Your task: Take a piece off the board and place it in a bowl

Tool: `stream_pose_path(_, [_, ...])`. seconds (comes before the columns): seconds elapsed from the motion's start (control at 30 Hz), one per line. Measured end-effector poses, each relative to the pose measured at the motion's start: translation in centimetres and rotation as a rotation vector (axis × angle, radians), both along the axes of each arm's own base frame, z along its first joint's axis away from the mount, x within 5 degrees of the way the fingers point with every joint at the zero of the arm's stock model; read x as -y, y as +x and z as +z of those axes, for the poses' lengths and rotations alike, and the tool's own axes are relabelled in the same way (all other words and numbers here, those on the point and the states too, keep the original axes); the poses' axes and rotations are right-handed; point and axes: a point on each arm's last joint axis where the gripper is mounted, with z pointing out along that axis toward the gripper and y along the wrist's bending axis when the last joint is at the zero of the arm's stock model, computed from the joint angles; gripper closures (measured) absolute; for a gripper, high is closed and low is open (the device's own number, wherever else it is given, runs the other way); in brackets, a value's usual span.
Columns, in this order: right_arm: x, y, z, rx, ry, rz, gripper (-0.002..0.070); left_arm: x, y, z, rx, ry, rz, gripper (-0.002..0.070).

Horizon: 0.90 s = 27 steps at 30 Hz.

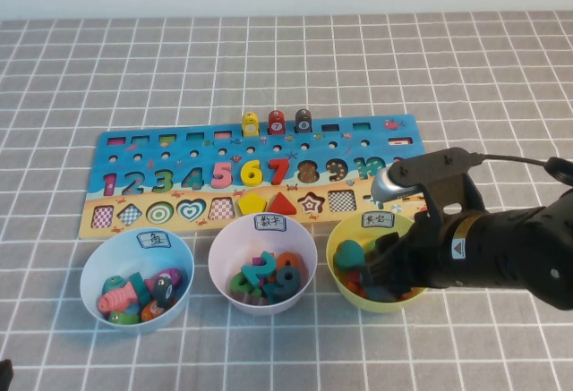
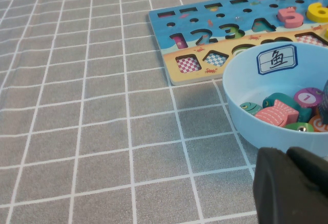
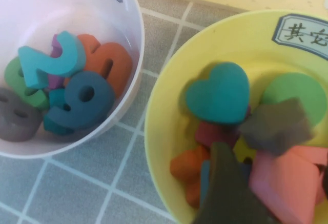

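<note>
Right tool (image 1: 380, 270) hanging inside the round yellow plastic bowl (image 1: 347, 230), its fingers spreading and letting go of the small dark-brown wooden star piece (image 3: 277, 125).

In the right wrist view the star is lying blurred directly under the tool, among a teal heart (image 3: 218, 93), a green disc (image 3: 300, 93) and a pink block (image 3: 287, 180), apparently dropping or just landing rather than pinched. The long blue-and-tan wooden puzzle board (image 1: 179, 149) is lying just beyond the bowl, with its star cut-out (image 1: 311, 201) showing bare. The left tool (image 2: 289, 188) is sitting parked low over the grey checked desk (image 2: 92, 131) beside the light blue plastic bowl (image 2: 241, 80); I cannot tell its opening. The right arm is nearer, so it need only lift straight up.
</note>
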Motion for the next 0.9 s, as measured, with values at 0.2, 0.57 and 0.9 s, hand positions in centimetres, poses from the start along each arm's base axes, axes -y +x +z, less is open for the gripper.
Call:
stream_pose_path(0.2, [0.0,0.0,-0.1,-0.004,-0.01,0.005,0.0322,0.0,0.0,0.0,0.0,0.0,0.0,0.0676])
stream_pose_path(0.57, [1.5,-2.0,3.2,-0.012,-0.015,0.011,0.0581,0.0,0.0,0.0,0.0,0.0,0.0,0.0675])
stream_pose_path(0.9, [3.9,-5.1,5.8,-0.074,-0.105,0.063,0.0689,0.0,0.0,0.0,0.0,0.0,0.0,0.0676])
